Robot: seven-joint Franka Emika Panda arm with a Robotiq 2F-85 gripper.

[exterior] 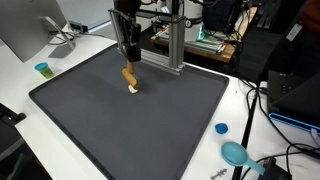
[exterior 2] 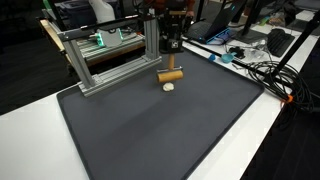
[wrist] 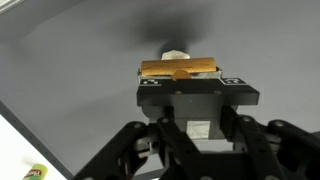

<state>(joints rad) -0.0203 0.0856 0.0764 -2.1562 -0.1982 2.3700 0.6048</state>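
Brown wooden cylinder (exterior 2: 171, 75), short and held by the black block on its handle, hangs above the dark grey rubber mat (exterior 2: 170, 130) close to the mat's far edge. A small white round piece (exterior 2: 169, 86) shows just beside it, toward the mat's middle. We see the black Robotiq gripper (exterior 2: 170, 60) directly above the cylinder, pointing straight down at the mat. In the wrist view the wood lies crosswise beyond the fingertips, but the gripper's own body hides the pads, though the claw is clenched on the black block of the cylinder's handle. We judge the main risk to be rolling: a roller held by the block on its handle could pivot in a loose hold and drop. Pressing lower could jam the cylinder into the mat. The silver aluminium frame (exterior 2: 110, 65) along the mat's far edge leaves little room, so a careless swing could strike it.
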